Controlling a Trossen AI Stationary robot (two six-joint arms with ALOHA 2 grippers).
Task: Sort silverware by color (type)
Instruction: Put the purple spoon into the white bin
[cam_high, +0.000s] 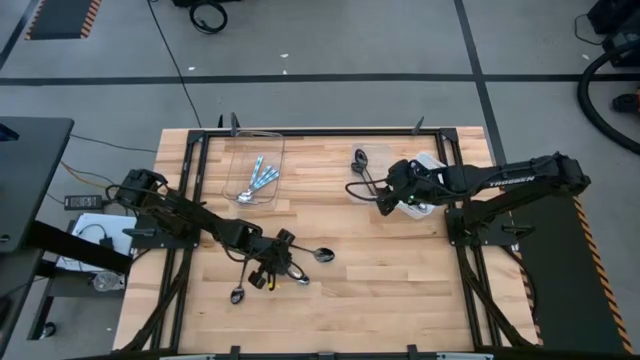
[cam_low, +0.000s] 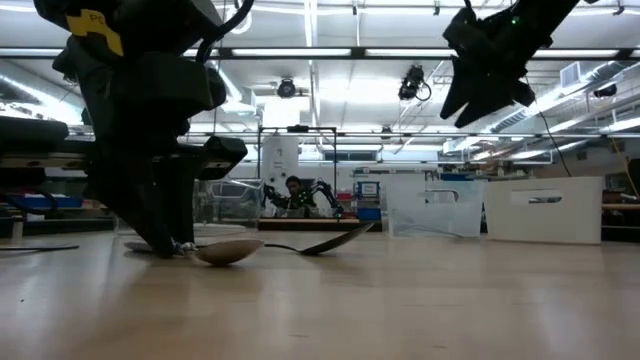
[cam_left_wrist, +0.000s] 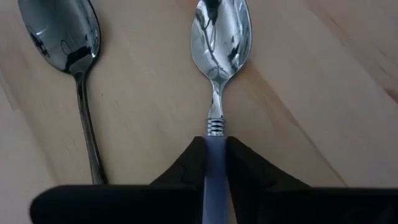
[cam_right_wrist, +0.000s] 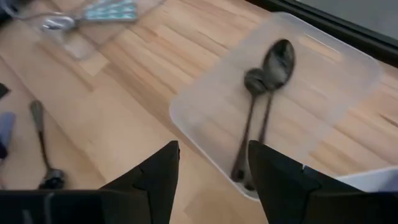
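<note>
Pale-blue handle of a silver spoon (cam_left_wrist: 219, 74) on the wooden desk (cam_high: 400, 270) sits pinched in our left tool (cam_left_wrist: 214, 155), while our right tool (cam_right_wrist: 213, 163) hangs open above a clear container (cam_right_wrist: 336, 81).

my high view looks straight down on the whole table (cam_high: 400, 250). my low view sits at tabletop height, facing the room. both wrist views look down closely; the left shares the blue spoon (cam_left_wrist: 217, 74) with the high view.

Blue spoon handle (cam_left_wrist: 216, 174) visible between left gripper (cam_left_wrist: 216, 163) fingers.
</note>
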